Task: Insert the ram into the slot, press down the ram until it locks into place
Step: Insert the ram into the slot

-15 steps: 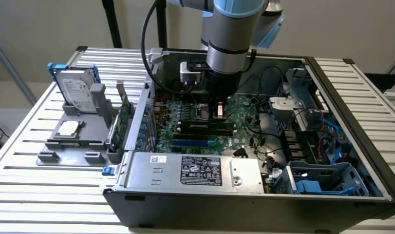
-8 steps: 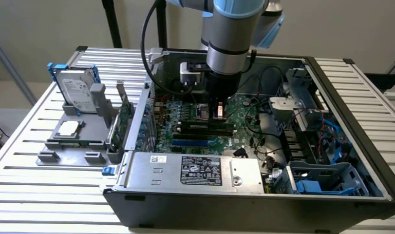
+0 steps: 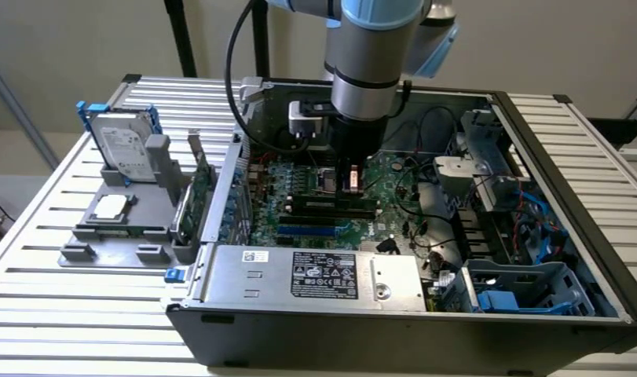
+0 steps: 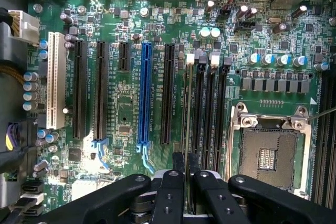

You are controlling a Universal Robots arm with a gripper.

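Observation:
My gripper (image 4: 186,163) is shut on the ram (image 4: 188,114), which I see edge-on as a thin strip running away from the two black fingers (image 4: 178,162). The ram stands over the outermost of several parallel black memory slots (image 4: 210,114), on the side toward the blue slot, and lines up with them lengthwise. I cannot tell whether its lower edge touches the slot. In the exterior view the gripper (image 3: 349,182) hangs straight down inside the open computer case, just above the black slots (image 3: 323,206) on the green motherboard (image 3: 287,177).
A blue expansion slot (image 4: 145,93) and longer black ones lie beside the memory slots, and the square metal processor socket (image 4: 268,153) lies on the other side. The case holds a silver power supply (image 3: 318,275), loose cables (image 3: 428,236) and a drive cage (image 3: 528,287). A grey fixture with a hard drive (image 3: 124,149) stands outside the case.

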